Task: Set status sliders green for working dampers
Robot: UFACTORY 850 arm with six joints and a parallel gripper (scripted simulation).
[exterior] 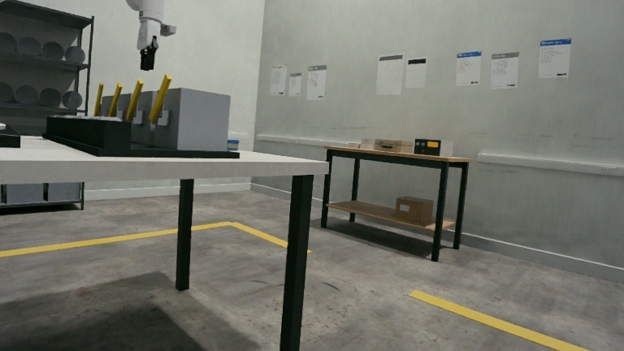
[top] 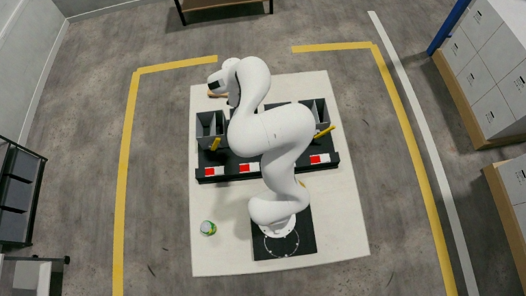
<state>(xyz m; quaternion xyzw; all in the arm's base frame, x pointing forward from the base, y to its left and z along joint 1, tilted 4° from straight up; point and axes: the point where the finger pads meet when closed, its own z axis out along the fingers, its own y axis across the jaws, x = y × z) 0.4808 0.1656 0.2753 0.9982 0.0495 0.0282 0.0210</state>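
Four grey duct dampers stand in a row on a black base [top: 267, 161] on the white table; my arm hides the middle two in the overhead view. The leftmost damper [top: 210, 124] and the rightmost damper [top: 320, 112] each show a yellow lever [top: 215, 143] [top: 324, 131]. In the side view all the yellow levers [exterior: 133, 94] lean up at a slant. Three status sliders [top: 214, 170] [top: 248, 167] [top: 320, 158] show red beside a white cover; the arm hides the remaining one. My gripper [exterior: 147, 61] points down, well above the dampers, partly open and empty.
A wooden block [top: 217, 95] lies behind the dampers at the table's far left. A green and white can [top: 208, 227] stands near the front left. A blue roll [exterior: 233, 144] peeks out behind the dampers. My base [top: 277, 227] sits at the table's front.
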